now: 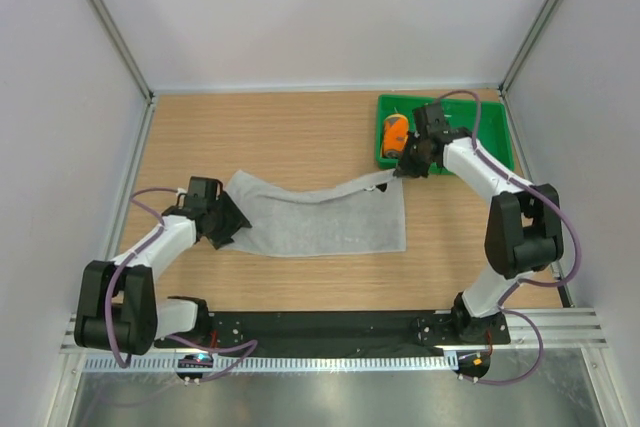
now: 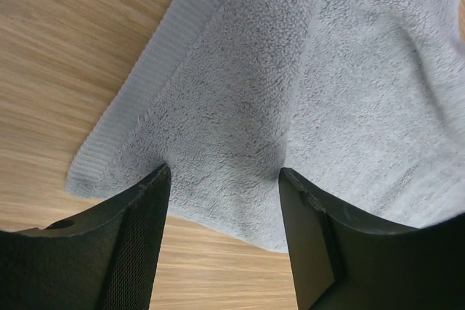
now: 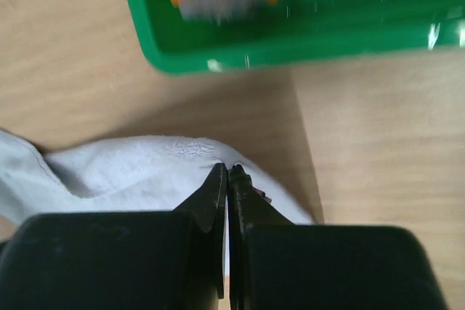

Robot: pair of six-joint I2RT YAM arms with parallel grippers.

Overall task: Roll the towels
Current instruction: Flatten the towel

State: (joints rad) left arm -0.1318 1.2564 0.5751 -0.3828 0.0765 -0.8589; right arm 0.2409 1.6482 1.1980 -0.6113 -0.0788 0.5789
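Just in front of the green plastic tray point(image 3: 305, 43), the right gripper point(image 3: 229, 172) is clamped on a corner of the spread light grey cloth towel point(image 1: 320, 217). The rolled bright orange towel point(image 1: 396, 132) lies in the tray. Well left of the tray, the left gripper point(image 2: 221, 172) stands apart over the grey towel's other end.

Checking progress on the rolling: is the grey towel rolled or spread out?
Spread out. The grey towel lies open and unrolled on the table, one corner pinched by the shut right gripper.
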